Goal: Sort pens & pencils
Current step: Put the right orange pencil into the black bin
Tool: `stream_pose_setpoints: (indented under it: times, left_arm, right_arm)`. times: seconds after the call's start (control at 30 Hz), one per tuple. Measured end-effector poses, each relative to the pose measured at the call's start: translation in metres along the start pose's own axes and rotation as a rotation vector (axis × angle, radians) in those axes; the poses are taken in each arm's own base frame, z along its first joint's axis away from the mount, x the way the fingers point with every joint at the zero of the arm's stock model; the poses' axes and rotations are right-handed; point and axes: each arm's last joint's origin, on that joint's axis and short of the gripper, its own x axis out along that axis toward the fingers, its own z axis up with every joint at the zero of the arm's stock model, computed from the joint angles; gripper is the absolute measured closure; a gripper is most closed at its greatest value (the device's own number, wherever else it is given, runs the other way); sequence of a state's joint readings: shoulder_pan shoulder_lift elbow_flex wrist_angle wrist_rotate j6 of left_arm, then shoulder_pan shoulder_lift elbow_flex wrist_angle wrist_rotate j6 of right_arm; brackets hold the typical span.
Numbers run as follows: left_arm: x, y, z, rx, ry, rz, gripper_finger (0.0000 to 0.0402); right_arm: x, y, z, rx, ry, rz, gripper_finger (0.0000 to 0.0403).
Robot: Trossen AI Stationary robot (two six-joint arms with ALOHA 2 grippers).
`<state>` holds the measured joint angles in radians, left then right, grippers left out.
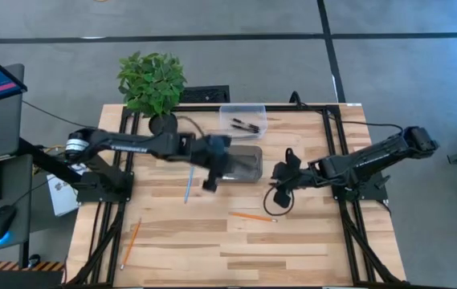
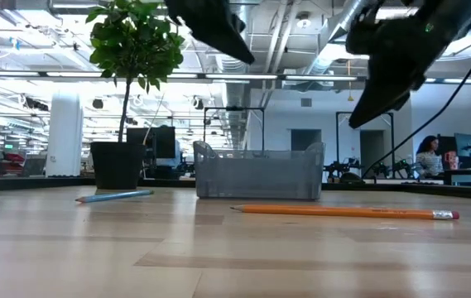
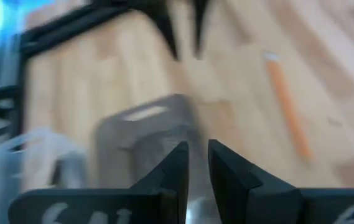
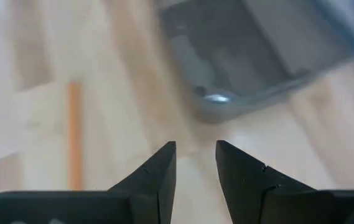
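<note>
With two pens (image 1: 244, 125) already in the clear bin (image 1: 242, 107), left gripper (image 3: 198, 163) and right gripper (image 4: 195, 163) hover empty, fingers slightly apart, beside the grey bin (image 1: 240, 163), pencils (image 1: 252, 216) loose on the table (image 1: 292, 249).

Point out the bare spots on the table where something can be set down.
Free: the front-right corner of the table, below the orange pencil, and the left strip between the blue pencil and the second orange pencil. Crowded: the middle back, around the grey bin, clear bin and both end effectors.
</note>
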<state>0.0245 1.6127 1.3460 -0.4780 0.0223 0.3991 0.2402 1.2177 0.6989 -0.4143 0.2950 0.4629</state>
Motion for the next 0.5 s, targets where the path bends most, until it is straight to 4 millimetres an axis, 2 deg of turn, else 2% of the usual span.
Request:
stream_pose_setpoints:
  times: [0.13, 0.23, 0.5]
  left_arm:
    - [-0.002, -0.036, 0.006, 0.027, 0.043, -0.093, 0.0349]
    - [-0.004, -0.054, 0.01, 0.012, 0.05, -0.132, 0.0349]
    - [-0.007, -0.082, 0.015, -0.044, 0.055, -0.184, 0.0349]
  right_arm:
    - [-0.011, 0.018, 0.006, -0.035, -0.019, 0.101, 0.0264]
    - [-0.023, 0.034, 0.01, -0.069, -0.042, 0.167, 0.0266]
    - [-0.044, 0.069, -0.001, -0.044, -0.035, 0.341, 0.0264]
